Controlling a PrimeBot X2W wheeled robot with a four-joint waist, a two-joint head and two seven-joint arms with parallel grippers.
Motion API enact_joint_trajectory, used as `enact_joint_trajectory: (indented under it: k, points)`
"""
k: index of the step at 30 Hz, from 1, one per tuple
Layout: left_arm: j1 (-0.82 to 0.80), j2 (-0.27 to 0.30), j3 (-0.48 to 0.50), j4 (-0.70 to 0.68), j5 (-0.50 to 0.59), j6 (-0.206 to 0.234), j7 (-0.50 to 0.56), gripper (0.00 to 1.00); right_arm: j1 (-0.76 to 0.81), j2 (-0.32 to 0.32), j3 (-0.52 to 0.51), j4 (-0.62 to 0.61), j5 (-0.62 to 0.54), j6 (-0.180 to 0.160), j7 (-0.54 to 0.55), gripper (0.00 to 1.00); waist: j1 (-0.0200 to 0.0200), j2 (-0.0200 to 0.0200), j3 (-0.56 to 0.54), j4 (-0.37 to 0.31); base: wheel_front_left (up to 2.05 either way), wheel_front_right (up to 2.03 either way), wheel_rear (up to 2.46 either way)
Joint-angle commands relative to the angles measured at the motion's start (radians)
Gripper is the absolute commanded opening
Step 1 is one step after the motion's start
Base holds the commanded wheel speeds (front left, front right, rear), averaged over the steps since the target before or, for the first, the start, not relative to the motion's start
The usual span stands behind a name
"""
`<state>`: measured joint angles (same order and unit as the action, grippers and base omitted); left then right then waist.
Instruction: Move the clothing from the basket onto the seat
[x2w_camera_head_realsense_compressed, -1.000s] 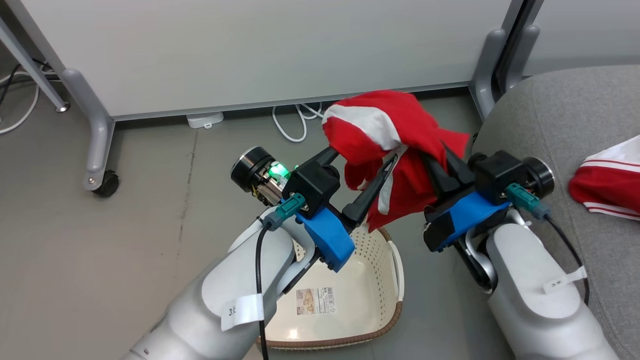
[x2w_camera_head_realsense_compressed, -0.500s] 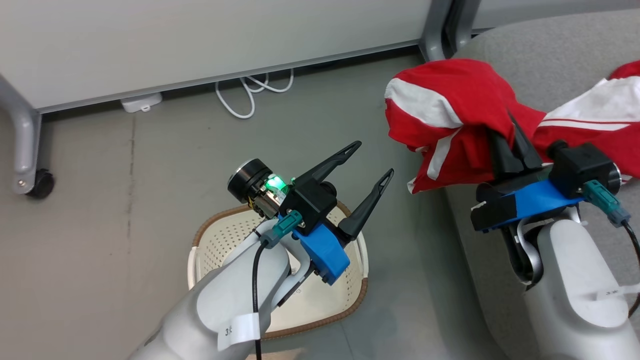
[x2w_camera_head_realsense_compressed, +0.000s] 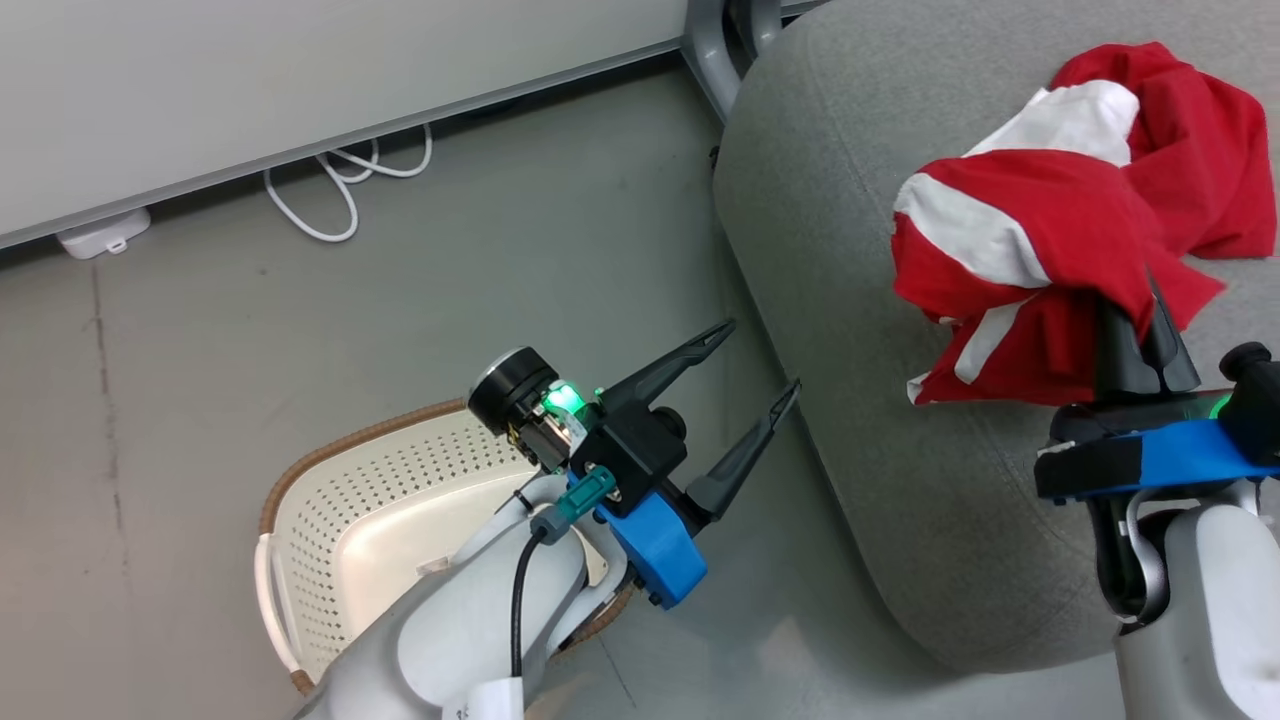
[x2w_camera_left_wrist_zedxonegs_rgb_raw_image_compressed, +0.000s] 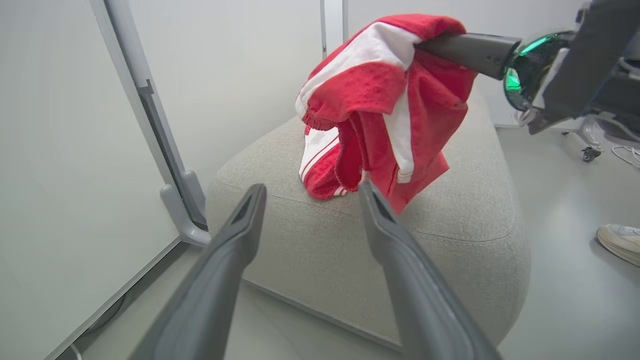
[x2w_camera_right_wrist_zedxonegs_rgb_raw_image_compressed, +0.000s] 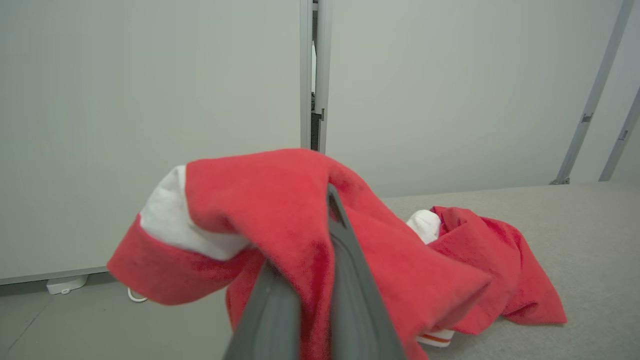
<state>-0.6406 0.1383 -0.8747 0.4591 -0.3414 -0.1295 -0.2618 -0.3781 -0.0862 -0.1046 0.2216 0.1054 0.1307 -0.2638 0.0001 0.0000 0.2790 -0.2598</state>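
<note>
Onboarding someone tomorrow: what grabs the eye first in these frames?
A bright red-and-white fabric garment hangs bunched from the shut right claw above the big grey upholstered seat cushion. The left claw gapes open, empty, over the grey floor beside a cream perforated plastic basket.

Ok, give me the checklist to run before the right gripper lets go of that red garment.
1. Right gripper shut on the red fabric garment with white panels: ok.
2. That garment hangs over the large grey upholstered seat, not the floor: ok.
3. Its lower hem resting on the seat: cannot tell.
4. Second red-and-white garment lies on the seat, beside the held one: ok.
5. Left gripper open, empty, apart from the cloth: ok.
6. Cream perforated plastic basket emptied: cannot tell, the left forearm hides part of it.
</note>
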Motion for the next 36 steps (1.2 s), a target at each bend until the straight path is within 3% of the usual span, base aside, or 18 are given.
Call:
enact_joint_trajectory:
  k: [1, 11, 20, 28, 36]
  points:
    - [0.011, 0.001, -0.003, -0.009, 0.006, -0.002, -0.005, 1.0, 0.021, 0.007, -0.012, -0.013, -0.005, 0.0, -0.001, 0.0, -0.0001, 0.0, 0.002, -0.019, 0.0, 0.0, 0.0]
    - [0.014, 0.004, -0.018, -0.016, 0.002, -0.001, -0.005, 1.0, 0.085, 0.021, -0.06, -0.051, -0.008, 0.0, -0.001, 0.0, -0.0001, 0.0, -0.003, -0.043, 0.0, 0.0, 0.0]
    - [-0.013, 0.013, -0.004, -0.033, 0.011, -0.001, -0.005, 1.0, 0.026, 0.027, -0.08, -0.081, -0.004, 0.0, -0.001, 0.0, -0.0001, 0.0, 0.035, -0.04, 0.0, 0.0, 0.0]
    - [-0.079, 0.042, 0.004, -0.05, 0.037, -0.001, -0.005, 1.0, -0.195, -0.008, -0.141, -0.151, 0.018, 0.0, -0.001, 0.0, -0.0001, 0.0, 0.176, -0.029, 0.0, 0.0, 0.0]
    - [-0.19, 0.083, 0.002, -0.074, 0.061, -0.001, -0.005, 1.0, -0.49, -0.138, -0.32, -0.147, 0.042, 0.0, -0.001, 0.0, -0.0001, 0.0, 0.377, -0.001, 0.0, 0.0, 0.0]
